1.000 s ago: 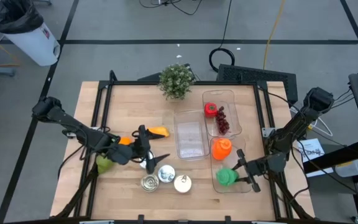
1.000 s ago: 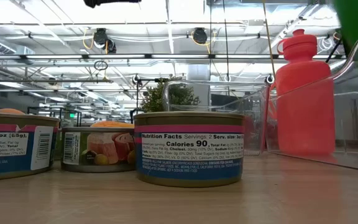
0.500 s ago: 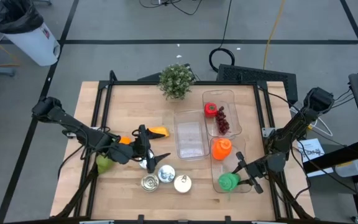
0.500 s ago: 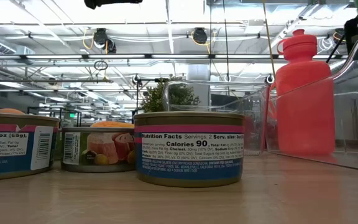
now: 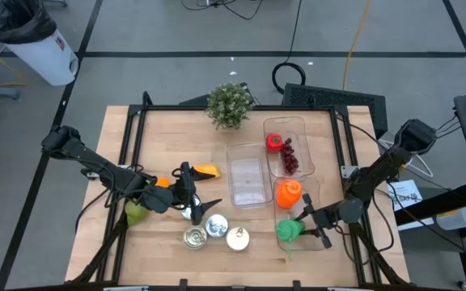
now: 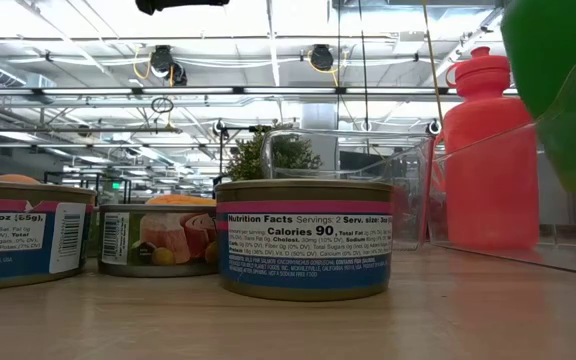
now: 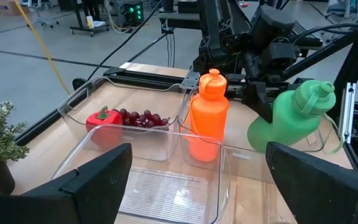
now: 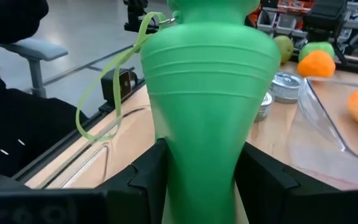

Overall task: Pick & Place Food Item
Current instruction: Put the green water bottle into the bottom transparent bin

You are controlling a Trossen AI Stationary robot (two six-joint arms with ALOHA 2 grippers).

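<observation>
Wooden table carried clear plastic bins. Right claw, clamped on the green plastic bottle, held it above the nearest bin. Left claw stood apart over one tin, beside three more.

In the right wrist view the green bottle fills the middle, its cap cut off by the frame edge and its base hidden between the right claw fingers. In the low view the same bottle is a blurred green mass running off the edge, and the leftmost can is cut off too. From above, the labels on the three cans beside the left claw are too small to read.
</observation>
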